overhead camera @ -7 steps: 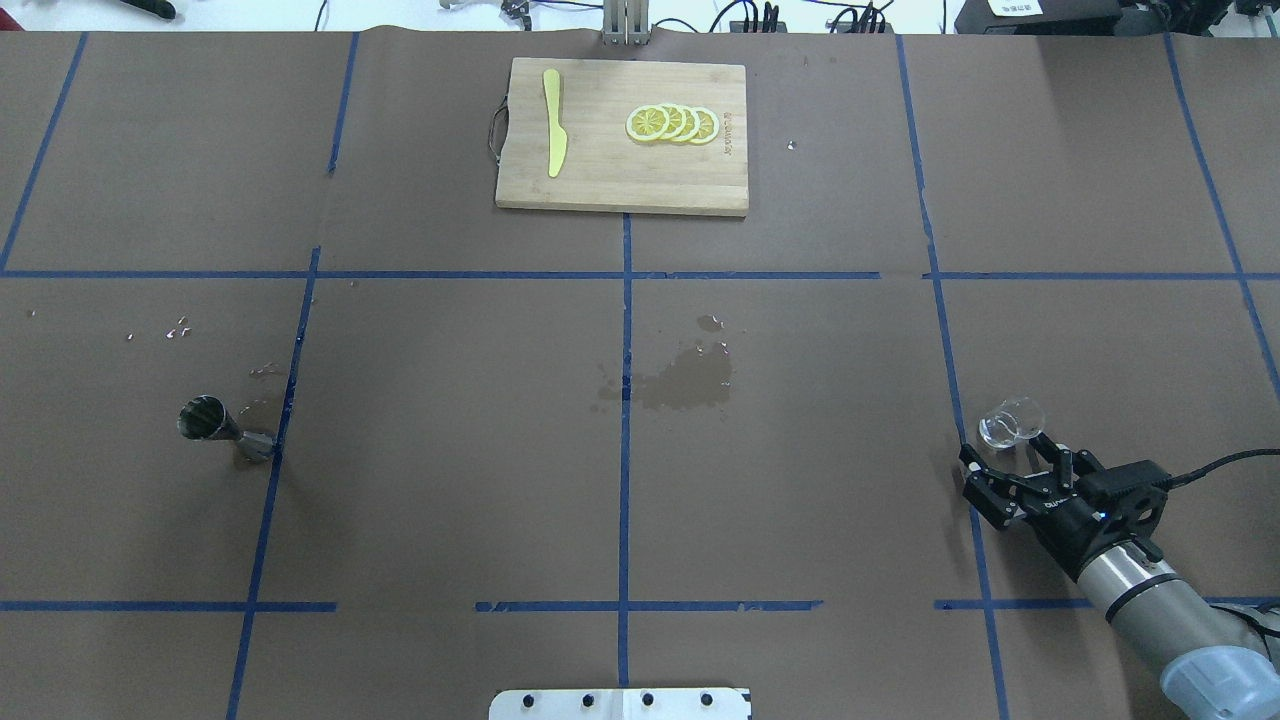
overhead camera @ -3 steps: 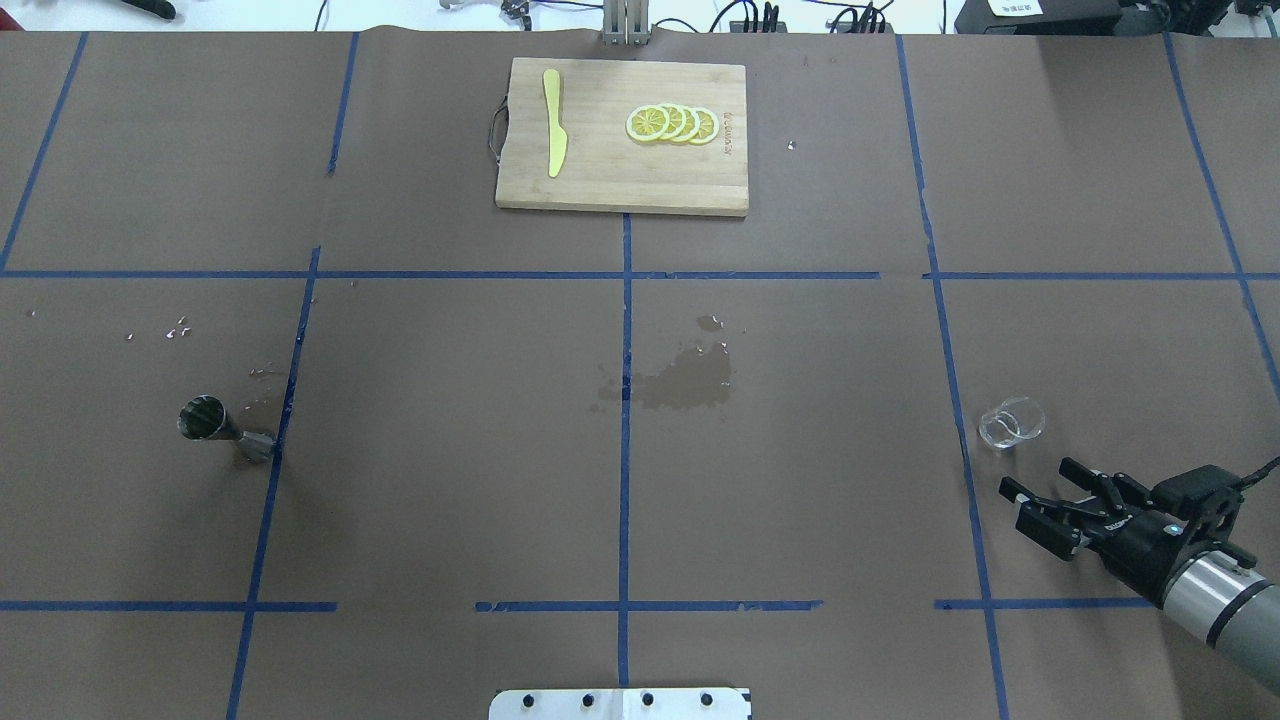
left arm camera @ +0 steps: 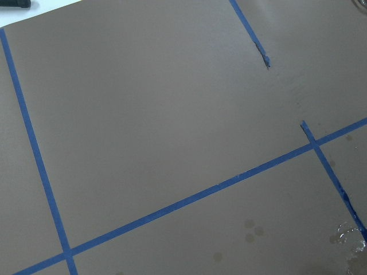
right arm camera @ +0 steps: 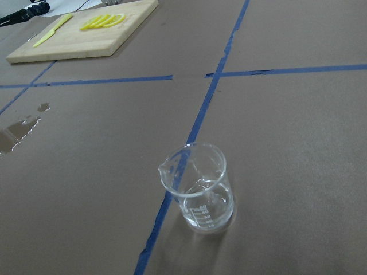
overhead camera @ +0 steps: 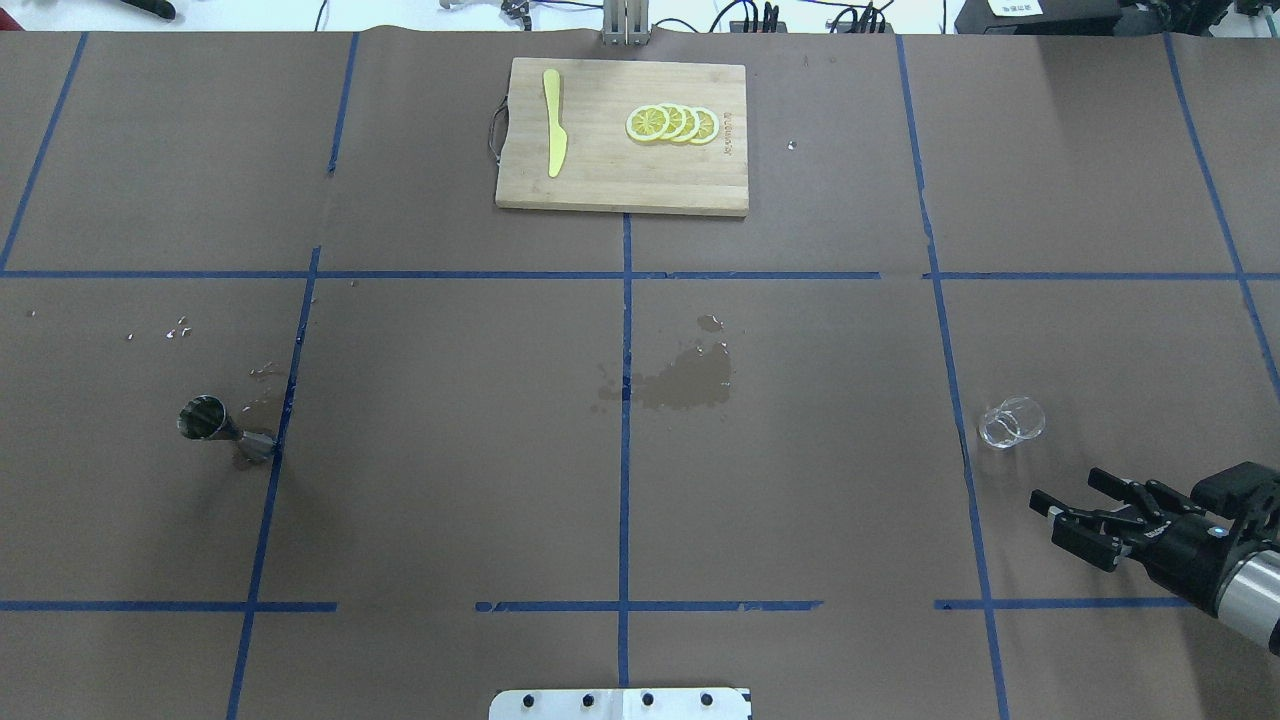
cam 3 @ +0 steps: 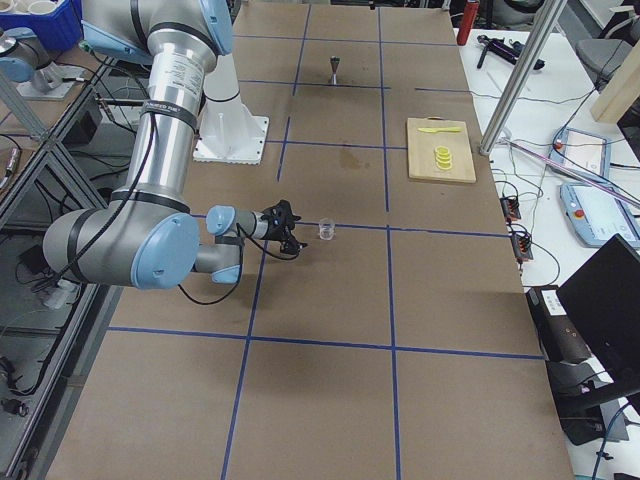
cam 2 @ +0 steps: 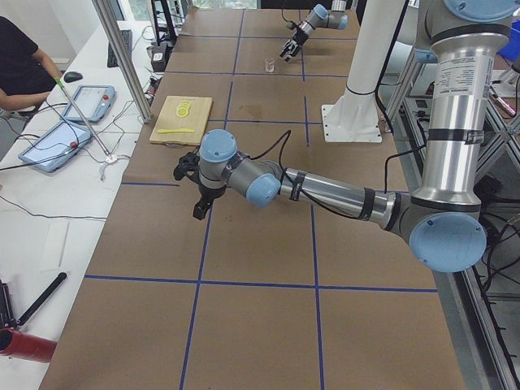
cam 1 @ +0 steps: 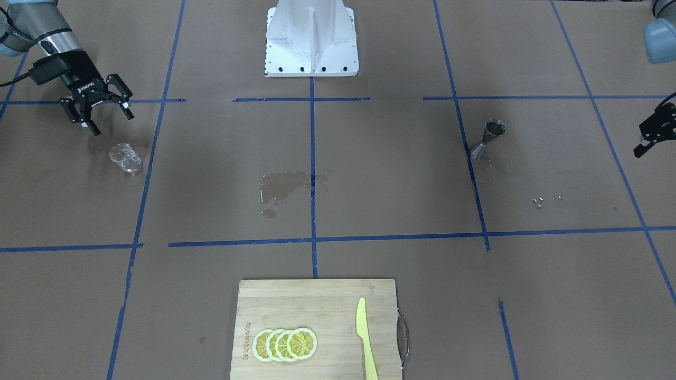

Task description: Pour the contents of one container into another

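1. Plainly, from across the counter (cam 1: 391, 174), the right gripper (cam 1: 113, 124) hangs with its jaws spread and empty. The glass tumbler (cam 1: 125, 157) stands near them but apart. The jigger (cam 1: 487, 139) sits well away, nearer the left gripper (cam 1: 647, 140), whose jaws I cannot read.
2. From overhead, the tumbler lies ahead of the right jaws, farther from the robot and slightly toward the centre.
3. Off the right wrist, the tumbler stands upright straight ahead, with what looks like a little liquid inside. The right arm is clearly nearer, but it is backing away from the tumbler.
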You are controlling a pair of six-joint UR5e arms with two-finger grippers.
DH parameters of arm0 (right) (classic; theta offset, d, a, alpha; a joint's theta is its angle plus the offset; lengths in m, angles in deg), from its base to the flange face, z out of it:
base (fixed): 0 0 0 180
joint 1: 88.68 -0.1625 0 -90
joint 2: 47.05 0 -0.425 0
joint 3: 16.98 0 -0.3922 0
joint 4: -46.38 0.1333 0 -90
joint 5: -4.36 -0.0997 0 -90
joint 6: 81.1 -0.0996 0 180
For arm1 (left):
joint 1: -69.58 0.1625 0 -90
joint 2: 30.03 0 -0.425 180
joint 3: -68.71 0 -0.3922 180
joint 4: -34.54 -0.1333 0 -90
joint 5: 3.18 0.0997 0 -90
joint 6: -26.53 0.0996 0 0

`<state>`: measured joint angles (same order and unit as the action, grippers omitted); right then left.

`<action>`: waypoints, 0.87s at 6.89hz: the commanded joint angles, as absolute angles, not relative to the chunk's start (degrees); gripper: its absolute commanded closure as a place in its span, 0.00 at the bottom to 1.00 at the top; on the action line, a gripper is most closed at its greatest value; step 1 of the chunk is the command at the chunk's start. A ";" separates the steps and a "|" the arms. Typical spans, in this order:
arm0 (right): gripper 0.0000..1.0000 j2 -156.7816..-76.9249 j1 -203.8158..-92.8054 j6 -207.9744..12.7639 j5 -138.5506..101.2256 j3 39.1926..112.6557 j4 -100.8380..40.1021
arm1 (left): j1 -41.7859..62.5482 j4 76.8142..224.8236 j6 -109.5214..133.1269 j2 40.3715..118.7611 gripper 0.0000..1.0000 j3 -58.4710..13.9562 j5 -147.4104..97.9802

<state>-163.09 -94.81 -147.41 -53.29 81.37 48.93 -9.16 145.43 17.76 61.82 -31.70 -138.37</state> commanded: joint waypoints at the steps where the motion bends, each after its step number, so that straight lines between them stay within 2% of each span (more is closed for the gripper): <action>1: 0.00 -166.04 -99.47 -146.85 -64.41 82.16 49.02 | -9.00 145.54 17.83 62.08 0.00 -30.08 -138.01; 2: 0.00 -165.88 -105.84 -146.50 -73.86 81.64 48.49 | -9.00 145.55 18.18 62.08 0.00 -29.12 -137.75; 3: 0.00 -164.13 -121.57 -141.88 -92.05 78.58 47.44 | -9.08 146.59 18.36 61.56 0.00 -28.76 -137.66; 4: 0.00 -158.55 -137.39 -132.87 -109.02 75.60 42.47 | -9.09 147.82 18.53 61.21 0.00 -28.85 -135.13; 6: 0.00 -153.51 -150.24 -116.78 -119.45 75.13 26.86 | -9.09 147.40 18.62 61.29 0.00 -28.67 -134.23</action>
<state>-157.04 -141.72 -126.71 -112.23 75.77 36.10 -9.08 147.55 18.57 61.24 -28.78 -134.78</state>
